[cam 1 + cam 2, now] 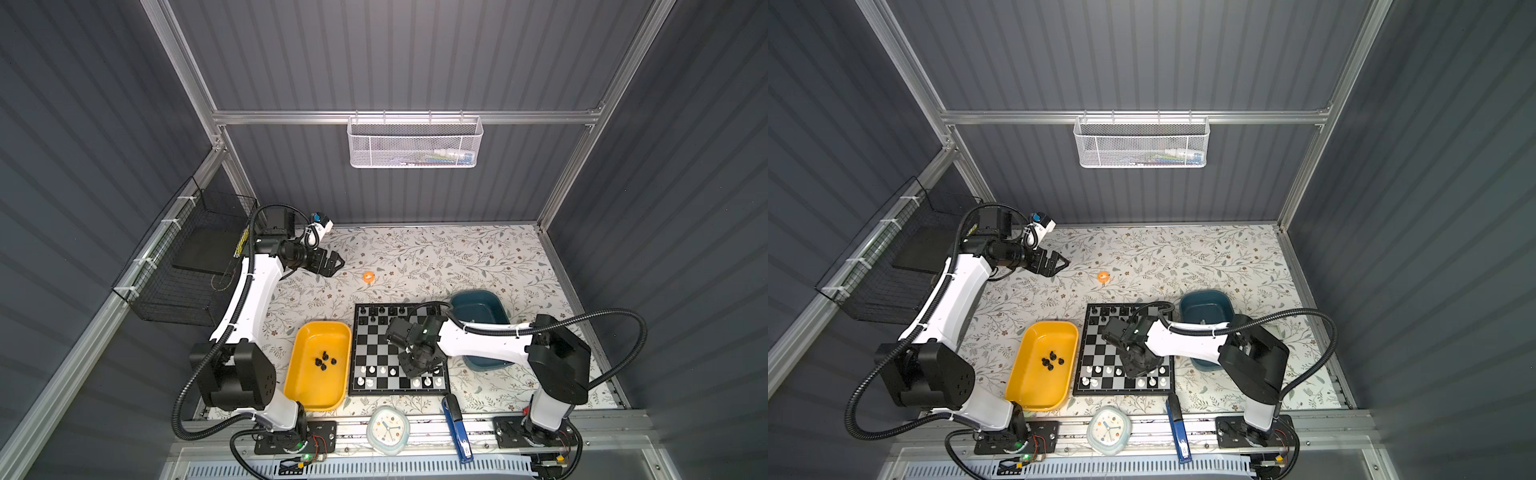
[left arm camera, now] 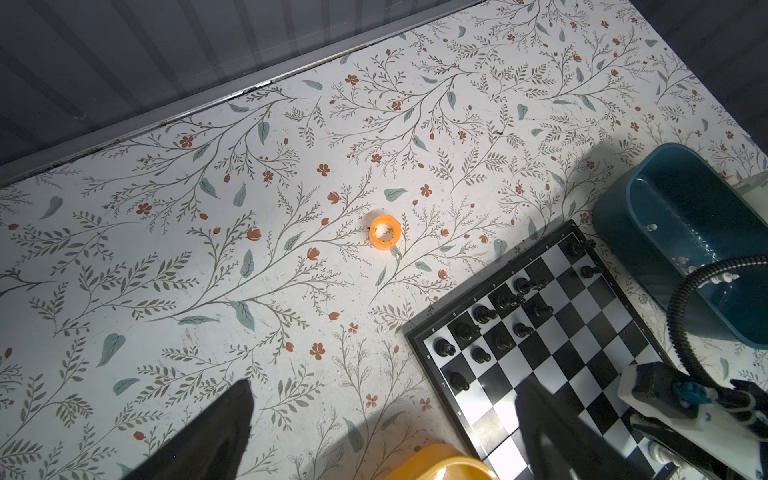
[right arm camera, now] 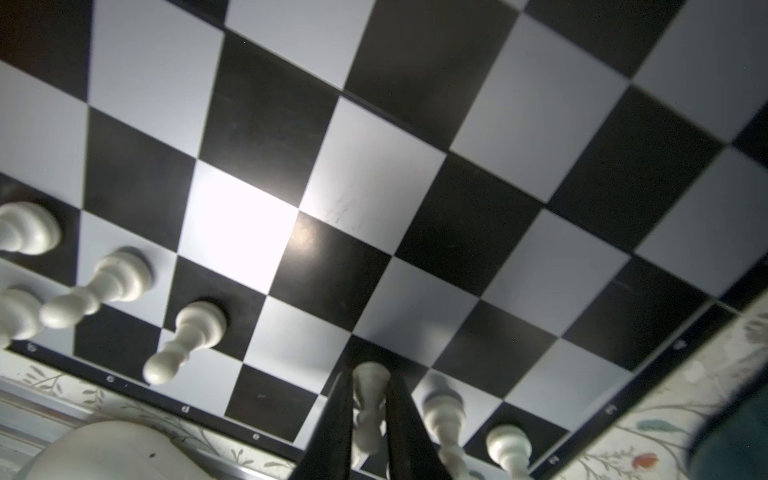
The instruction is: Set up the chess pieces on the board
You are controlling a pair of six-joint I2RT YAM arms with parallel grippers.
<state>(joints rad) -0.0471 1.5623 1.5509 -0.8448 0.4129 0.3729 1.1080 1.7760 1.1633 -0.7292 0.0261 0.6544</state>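
Your left side:
- Left end effector point(image 1: 334, 264): fingers wide apart, holding nothing, hanging above the table point(image 1: 457, 257) near its far left corner.
- Yellow tray point(image 1: 316, 390): on the table, just beside the board's left edge. A small cluster of black pieces point(image 1: 325, 360) lies near its middle.
- Orange ring point(image 1: 368, 276): alone on the table, between the left end effector and the board's far edge.

Your middle:
- Clock point(image 1: 388, 428): at the front edge, just in front of the board.
- Board point(image 1: 374, 345): flat on the table between the two trays. More black pieces stand along its two far rows; white pieces point(image 1: 372, 370) stand along its two near rows, with gaps in both sets.
- Right end effector point(image 3: 370, 378): low over the board's near right part, fingers clamped on a white piece point(image 3: 370, 399). The piece is upright, base at a dark square in the near rows. You cannot tell whether the base touches the board.

Your right side:
- Stapler point(image 1: 457, 432): blue, at the front edge, near the board's front right corner.
- Teal tray point(image 1: 478, 296): beside the board's right edge, partly under the right arm. A few white pieces lie in it.
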